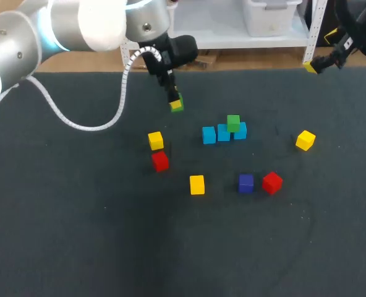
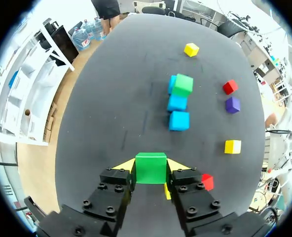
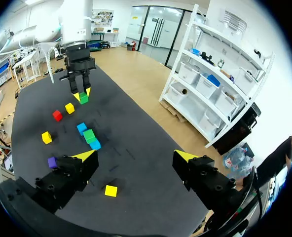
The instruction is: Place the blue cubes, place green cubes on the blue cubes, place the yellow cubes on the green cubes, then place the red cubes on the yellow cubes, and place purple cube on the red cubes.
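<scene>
The left hand (image 2: 151, 167) is clamped on a green cube (image 2: 151, 171), above the table (image 1: 78, 216). The blue cubes (image 2: 176, 102) lie straight ahead of it, in a row running away from the fingers. The near blue cube (image 2: 178, 120) is bare, and a second green cube (image 2: 183, 85) sits toward the far end. The right hand (image 3: 136, 159), fingers wide apart and holding nothing, is well off to the side, so the left arm is nearer.

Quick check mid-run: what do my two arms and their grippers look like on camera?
Left arm: rounded silver-grey links, white joint cap, light-blue ring, white ribbed cable running to its gripper. Left gripper and right gripper: black, bolted blocks with wedge-shaped yellow tips.
</scene>
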